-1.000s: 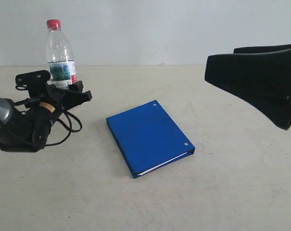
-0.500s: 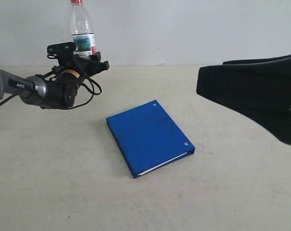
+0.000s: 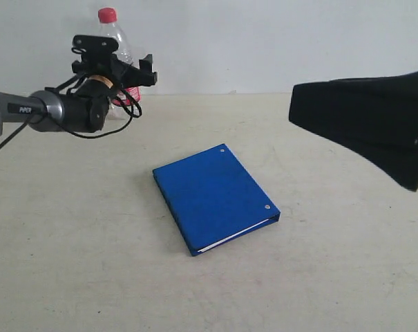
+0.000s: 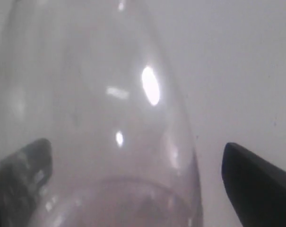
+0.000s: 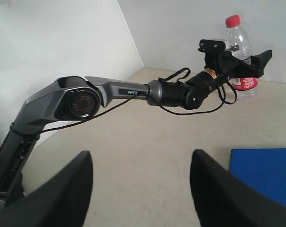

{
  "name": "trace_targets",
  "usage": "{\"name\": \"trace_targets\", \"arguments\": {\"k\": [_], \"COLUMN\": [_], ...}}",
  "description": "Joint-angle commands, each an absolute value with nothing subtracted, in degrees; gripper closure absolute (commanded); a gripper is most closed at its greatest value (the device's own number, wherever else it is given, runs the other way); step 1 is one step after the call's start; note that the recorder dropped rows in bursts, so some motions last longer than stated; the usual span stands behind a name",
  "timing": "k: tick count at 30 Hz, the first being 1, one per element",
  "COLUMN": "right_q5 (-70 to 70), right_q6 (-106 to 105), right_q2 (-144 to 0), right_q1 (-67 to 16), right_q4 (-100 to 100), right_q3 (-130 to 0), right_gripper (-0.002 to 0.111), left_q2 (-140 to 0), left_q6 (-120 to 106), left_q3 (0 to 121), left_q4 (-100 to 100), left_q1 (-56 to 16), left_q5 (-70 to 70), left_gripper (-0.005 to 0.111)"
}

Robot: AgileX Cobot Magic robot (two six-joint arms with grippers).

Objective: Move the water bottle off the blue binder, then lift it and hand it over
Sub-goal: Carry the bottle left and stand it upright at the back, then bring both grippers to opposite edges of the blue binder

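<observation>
The water bottle (image 3: 117,38) stands upright at the far left of the table by the back wall, red cap on top, apart from the blue binder (image 3: 215,197). My left gripper (image 3: 126,72) is around the bottle's upper body, above the label. In the left wrist view the clear bottle (image 4: 95,118) fills the space between the fingers, and a gap shows beside one finger (image 4: 256,189). My right gripper (image 5: 140,189) hangs open and empty over bare table near the binder (image 5: 263,175). The same view shows the bottle (image 5: 239,42) resting on the table.
The binder lies flat and closed in the middle of the beige table (image 3: 91,263). My left arm (image 5: 119,90) stretches low across the table's left side. A white wall (image 3: 264,41) runs close behind the bottle. My right gripper (image 3: 298,111) hovers at the right.
The left gripper carried the bottle up and toward the back wall. In the last half second the bottle sank relative to the fingers, so its label is now below them. The right gripper barely moved.
</observation>
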State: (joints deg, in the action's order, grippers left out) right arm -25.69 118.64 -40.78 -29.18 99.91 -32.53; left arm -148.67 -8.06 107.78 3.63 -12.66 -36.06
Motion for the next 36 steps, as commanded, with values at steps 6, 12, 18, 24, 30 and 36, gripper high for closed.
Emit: {"name": "trace_targets", "arguments": {"k": [6,12,18,24,30,36], "right_q5": [-21.1,-20.2,-25.5,-17.3,-19.7,-65.8], "right_q6": [118.6,118.0,120.3,120.3,120.3,120.3], "right_q2": [-40.7,-40.7,-41.3,-61.0,-80.4,-102.4], "right_q1": [-29.2,-29.2,-29.2,-29.2,-19.1,0.3], "right_q4": [99.9,99.9,99.9,99.9,94.9,99.1], "right_q3": [-32.6,-32.6,-32.6,-32.6,-38.3,-53.7], "right_gripper": [0.053,0.053,0.053,0.061,0.061,0.061], "left_q2": [-134.6,-124.2,-113.1,-92.1,-84.6,-87.3], "left_q6": [-20.0,-17.5,-10.7,-10.7,-12.2,-17.5], "left_q3": [108.2,108.2,96.4,74.5,63.4,51.4], "left_q4": [5.4,5.4,5.4,14.9,18.5,39.7], "left_q1": [-12.6,-11.9,-12.7,-17.4,-21.1,-22.0], "left_q5": [0.4,0.4,16.3,15.6,29.1,36.2], "left_gripper": [0.017,0.017,0.017,0.017,0.017,0.017]}}
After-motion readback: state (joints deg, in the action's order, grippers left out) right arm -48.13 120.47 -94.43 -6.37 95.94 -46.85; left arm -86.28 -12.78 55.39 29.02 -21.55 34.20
